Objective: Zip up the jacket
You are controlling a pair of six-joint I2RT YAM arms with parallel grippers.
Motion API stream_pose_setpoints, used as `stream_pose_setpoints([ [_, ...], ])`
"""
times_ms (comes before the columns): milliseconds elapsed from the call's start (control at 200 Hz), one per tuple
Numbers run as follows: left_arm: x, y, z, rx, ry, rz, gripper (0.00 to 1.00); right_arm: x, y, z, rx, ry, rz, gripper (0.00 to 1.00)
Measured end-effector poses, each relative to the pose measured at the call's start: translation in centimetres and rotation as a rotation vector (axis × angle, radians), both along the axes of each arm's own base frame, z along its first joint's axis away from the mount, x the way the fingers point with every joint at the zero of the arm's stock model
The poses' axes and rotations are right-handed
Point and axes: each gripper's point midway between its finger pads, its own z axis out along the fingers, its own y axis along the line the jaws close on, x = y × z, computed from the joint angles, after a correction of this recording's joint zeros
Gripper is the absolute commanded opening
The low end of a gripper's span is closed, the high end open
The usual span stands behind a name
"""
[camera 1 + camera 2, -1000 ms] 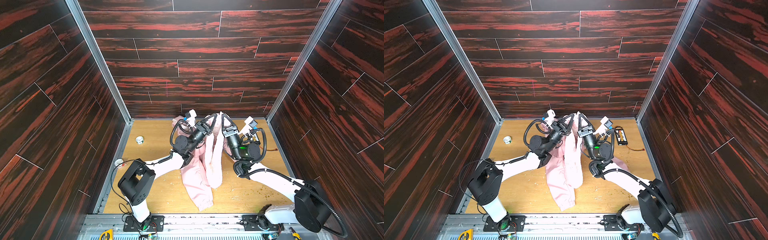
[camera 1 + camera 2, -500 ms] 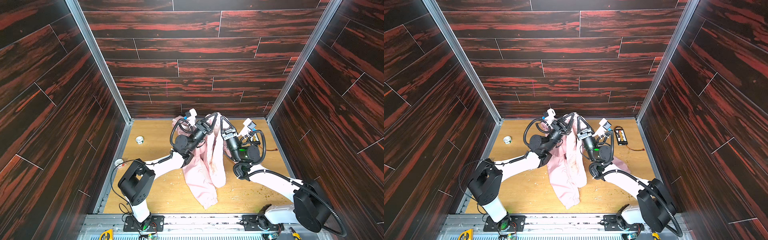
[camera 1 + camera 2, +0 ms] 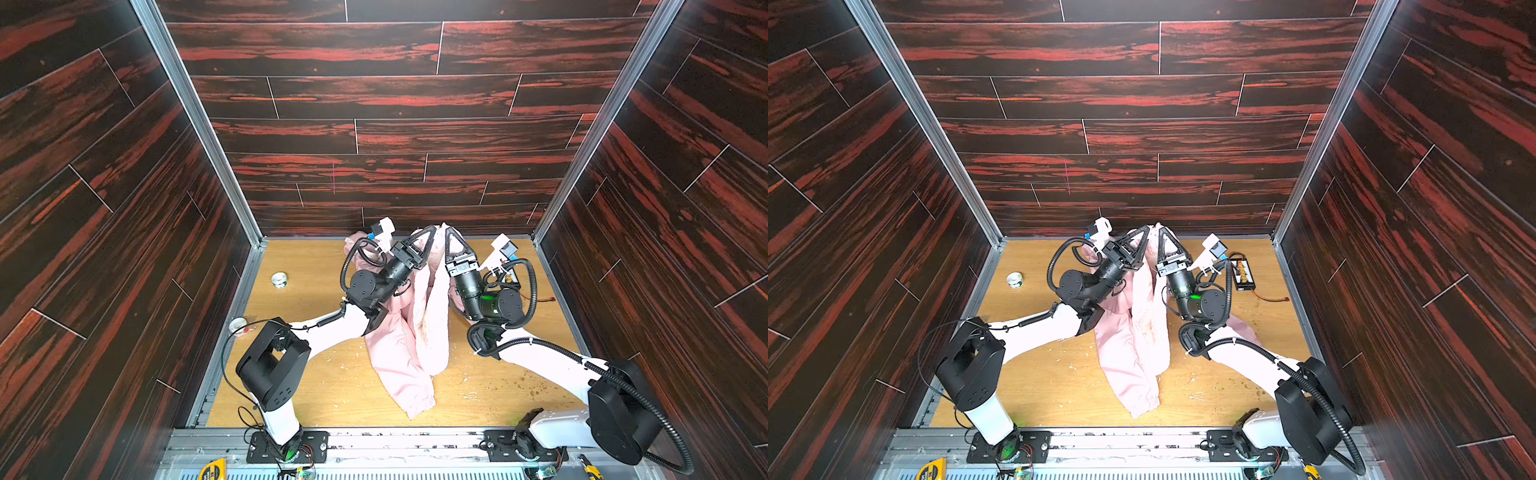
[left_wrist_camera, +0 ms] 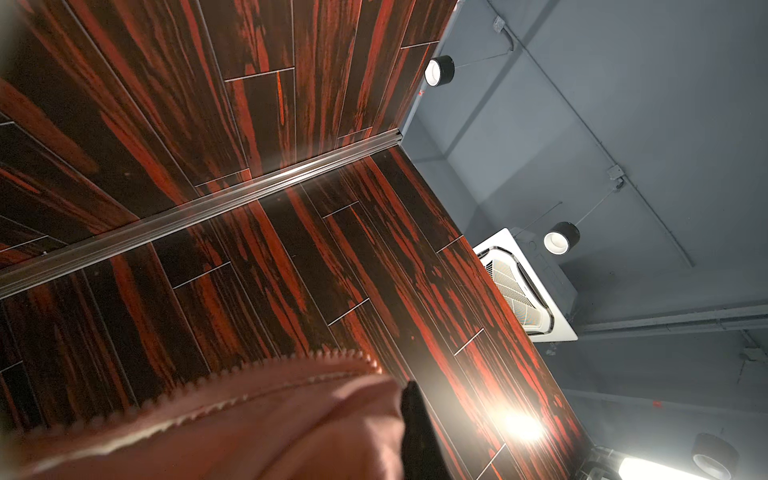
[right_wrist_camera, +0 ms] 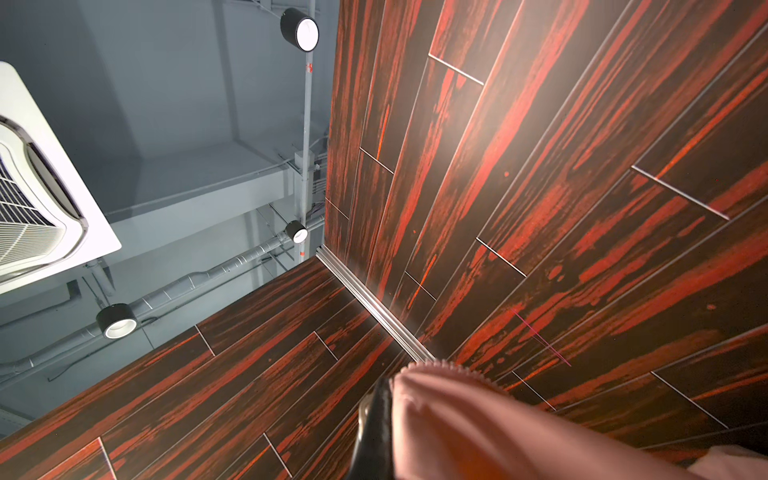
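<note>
left tool (image 3: 433,230), right tool (image 3: 447,230): pinch points on jacket (image 3: 417,345) too small to resolve; wrist views show fabric blurred, cropped at edge.

I list: jacket (image 3: 409,332), plain pale pink, zipper teeth (image 4: 257,368) cream; walls (image 3: 395,95), near-black planks streaked red, thin pale seams; table (image 3: 324,386), light oak grain, flecked with pale crumbs; left arm (image 3: 270,370) and right arm (image 3: 619,411), black joints, white links, black ribbed hoses; small roll (image 3: 279,279), white with green; ceiling (image 4: 623,124), flat grey; vent (image 4: 523,286), white; tape measure (image 3: 214,469), yellow and black.
</note>
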Motion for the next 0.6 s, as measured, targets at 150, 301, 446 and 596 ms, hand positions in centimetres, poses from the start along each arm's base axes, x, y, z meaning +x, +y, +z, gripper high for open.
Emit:
stream_pose_setpoints([
  [150, -0.05, -0.06, -0.07, 0.001, 0.001, -0.004, 0.0, 0.01, -0.17, 0.35, 0.007, -0.006, -0.006, 0.0],
  [301, -0.05, -0.06, -0.07, 0.001, 0.002, -0.004, 0.0, 0.05, -0.23, 0.34, 0.007, -0.006, -0.01, 0.0],
  [446, -0.06, -0.07, -0.07, 0.001, 0.002, -0.005, 0.0, 0.08, -0.26, 0.33, 0.007, -0.005, -0.011, 0.0],
  [596, -0.08, -0.09, -0.07, 0.0, 0.004, -0.007, 0.0, 0.18, -0.43, 0.31, 0.009, -0.003, -0.019, 0.0],
])
